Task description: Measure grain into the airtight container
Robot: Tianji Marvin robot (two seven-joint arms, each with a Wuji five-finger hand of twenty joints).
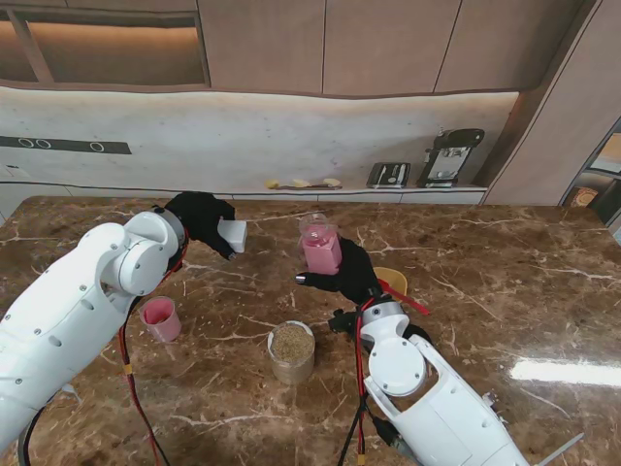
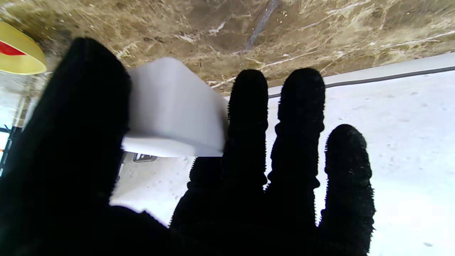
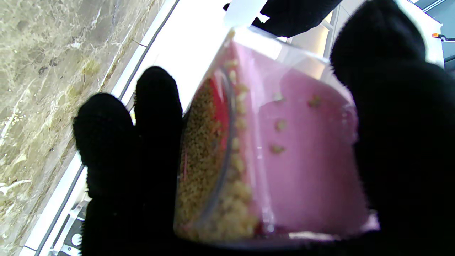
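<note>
My right hand (image 1: 351,275) is shut on a clear container with a pink inner wall (image 1: 320,249), held upright above the table's middle. The right wrist view shows the container (image 3: 284,149) close up, with grain (image 3: 206,167) lying inside it between thumb and fingers (image 3: 156,117). My left hand (image 1: 199,217) is raised at the left and shut on a white lid (image 1: 233,235); the lid (image 2: 174,110) is pinched between thumb and fingers (image 2: 249,106). A round jar of grain (image 1: 291,349) stands open nearer to me. A small pink cup (image 1: 161,318) stands on the left.
A yellow bowl (image 1: 393,281) with a red utensil (image 1: 408,298) across it sits just right of my right hand, its rim (image 2: 19,53) also showing in the left wrist view. The brown marble table (image 1: 505,282) ends at a white counter (image 1: 388,194) carrying appliances.
</note>
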